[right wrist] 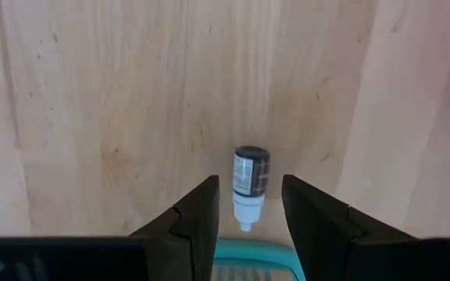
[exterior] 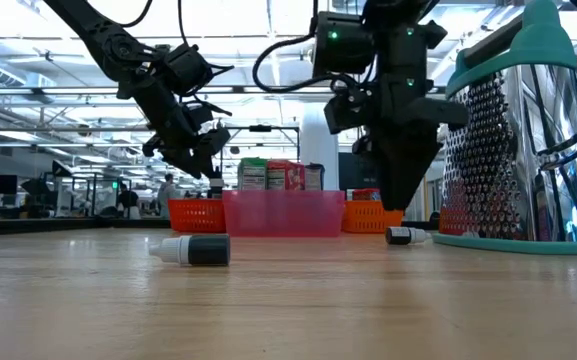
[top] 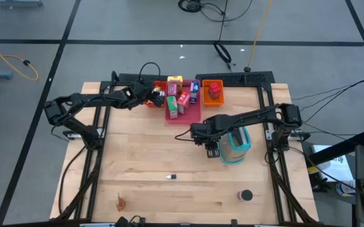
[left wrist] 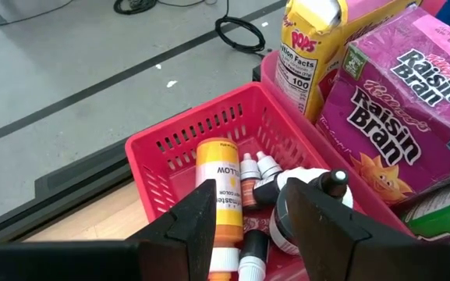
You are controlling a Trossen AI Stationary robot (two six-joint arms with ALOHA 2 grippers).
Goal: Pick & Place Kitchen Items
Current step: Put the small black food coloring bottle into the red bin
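My left gripper (top: 151, 96) hovers open over the red tray (left wrist: 170, 156) at the table's far side. In that tray lie a yellow-labelled bottle (left wrist: 218, 187) and several tiny bottles (left wrist: 260, 176). My right gripper (right wrist: 249, 181) points down, open, near the table's middle right. Its fingers stand on either side of a tiny dark-labelled bottle (right wrist: 250, 178) and above it. That bottle lies on its side on the wood (exterior: 405, 235). Another tiny bottle (top: 171, 176) lies on its side nearer the front, and a dark round can (top: 245, 195) stands at the near right.
The pink tray (top: 191, 116) holds food boxes (top: 182, 101), among them a purple box (left wrist: 400, 101) and a yellow one (left wrist: 306, 47). The orange tray (top: 212, 93) carries a red block. The teal-and-white grater (top: 237, 146) stands right beside my right gripper. A small orange-brown thing (top: 122, 202) lies near left.
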